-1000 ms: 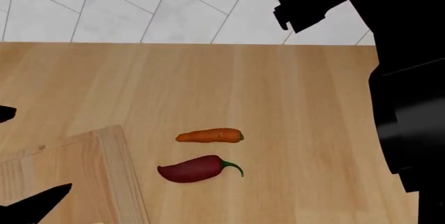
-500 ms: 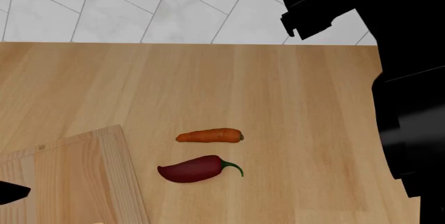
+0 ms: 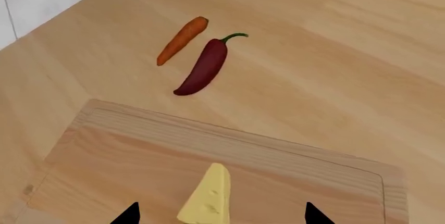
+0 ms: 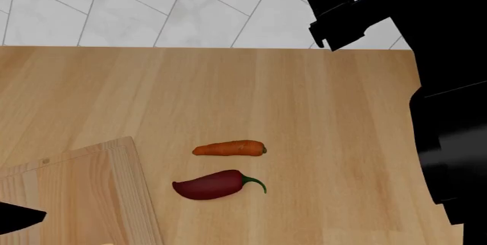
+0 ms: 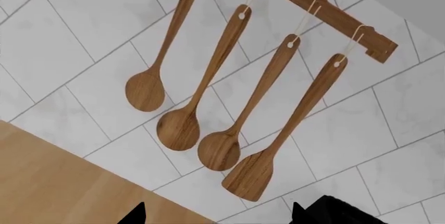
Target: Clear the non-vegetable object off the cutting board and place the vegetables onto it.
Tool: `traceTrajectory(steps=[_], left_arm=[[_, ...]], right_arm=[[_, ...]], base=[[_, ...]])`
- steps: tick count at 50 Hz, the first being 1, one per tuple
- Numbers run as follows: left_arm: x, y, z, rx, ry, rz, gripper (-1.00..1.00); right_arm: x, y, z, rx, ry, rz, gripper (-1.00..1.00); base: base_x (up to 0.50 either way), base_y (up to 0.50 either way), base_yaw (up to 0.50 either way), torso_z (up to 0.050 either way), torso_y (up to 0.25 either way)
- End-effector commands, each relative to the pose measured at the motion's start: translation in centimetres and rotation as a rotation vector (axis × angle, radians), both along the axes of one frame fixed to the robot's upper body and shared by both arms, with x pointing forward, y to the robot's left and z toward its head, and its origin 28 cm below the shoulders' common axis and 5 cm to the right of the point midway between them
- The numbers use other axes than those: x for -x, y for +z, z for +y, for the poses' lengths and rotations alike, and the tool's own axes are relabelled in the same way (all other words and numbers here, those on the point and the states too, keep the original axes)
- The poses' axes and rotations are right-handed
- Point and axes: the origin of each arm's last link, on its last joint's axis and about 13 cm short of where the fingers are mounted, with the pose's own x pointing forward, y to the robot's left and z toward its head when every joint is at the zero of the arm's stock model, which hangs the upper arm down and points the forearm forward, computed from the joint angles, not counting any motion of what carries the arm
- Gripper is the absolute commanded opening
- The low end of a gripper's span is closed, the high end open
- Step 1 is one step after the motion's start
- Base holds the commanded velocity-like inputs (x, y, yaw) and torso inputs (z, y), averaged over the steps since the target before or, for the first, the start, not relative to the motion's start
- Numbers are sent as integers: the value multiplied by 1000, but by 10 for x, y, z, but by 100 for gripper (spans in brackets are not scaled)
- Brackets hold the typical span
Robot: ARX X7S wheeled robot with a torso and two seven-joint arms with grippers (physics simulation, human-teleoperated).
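Lying on the light wooden cutting board (image 3: 125, 156), one pale yellow holed cheese wedge (image 3: 206, 197) sits between the left gripper's (image 3: 221, 216) spread fingertips (image 3: 128, 215). One orange carrot (image 3: 182, 40) and one dark red chili pepper (image 3: 204, 66) rest side by side on the wooden tabletop (image 4: 304, 108) beyond the board. The right gripper (image 5: 219, 216), also spread, faces four hanging wooden utensils (image 5: 208, 88).

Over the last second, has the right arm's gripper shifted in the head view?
Yes. The right gripper has drifted slightly rightward and down in the head view, judged against the table's back edge; the carrot and chili pepper stayed put.
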Motion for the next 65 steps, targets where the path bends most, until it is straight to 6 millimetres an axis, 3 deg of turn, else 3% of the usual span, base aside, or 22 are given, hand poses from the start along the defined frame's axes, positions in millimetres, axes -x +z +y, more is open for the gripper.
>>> traceTrajectory(steps=[1,36,65], left_arm=[[-6,-16,2,20,19,27,100],[-24,-57,6,67,74,104,100],[-23,-73,5,81,88,148,100]], right_arm=[[3,2,1,4,1,-1,100],[7,-2,2,14,16,28,100],[9,-2,1,15,15,34,100]], base=[[0,0,0,0,0],[0,0,0,0,0],[0,0,0,0,0]])
